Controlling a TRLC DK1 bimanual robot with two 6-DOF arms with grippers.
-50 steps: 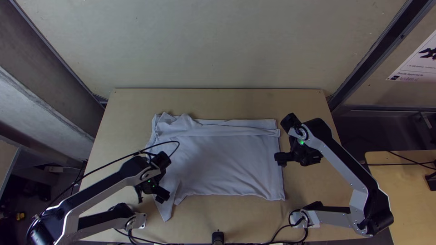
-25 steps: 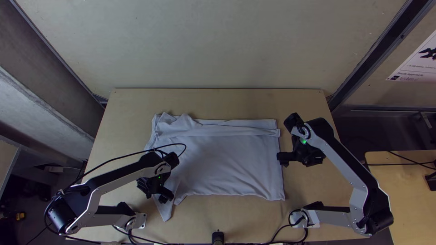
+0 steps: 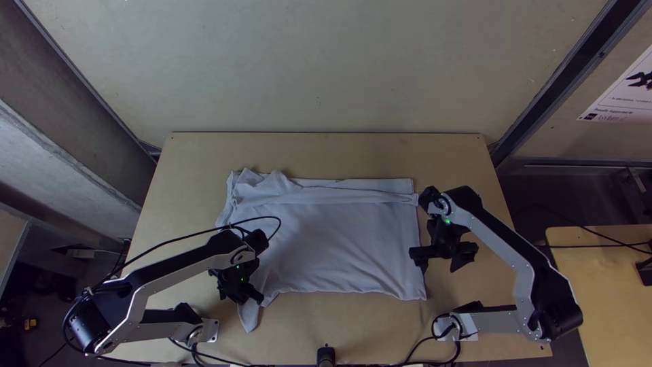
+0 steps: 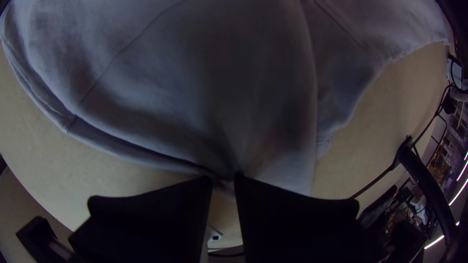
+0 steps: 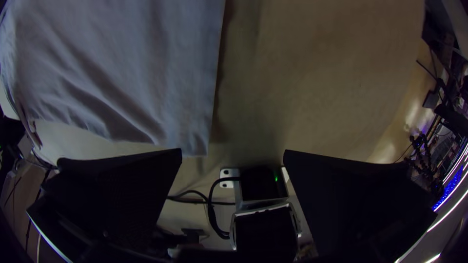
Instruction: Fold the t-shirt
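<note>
Shirt (image 3: 339,245) mid-frame, upper strip folded over. Left gripper (image 4: 224,180) pinches its edge, lower left, tips only: could slip if pulled. Right gripper (image 5: 233,150) wide, centre right, beside cloth: closing there may miss, skewing fold.

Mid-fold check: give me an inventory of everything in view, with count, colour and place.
T-shirt: one, greyish white, spread mid-table, far edge folded over
Table: one, light wood, under the shirt
Side table: one, light wood, far right
Poster: one, white, right wall
Back wall: one, pale grey, beyond table
Cables: several, black, around arm bases
Arms: two, silver-grey and black, left and right
Left gripper: one, black, pinching shirt's near-left part
Right gripper: one, black, open by shirt's right edge
</note>
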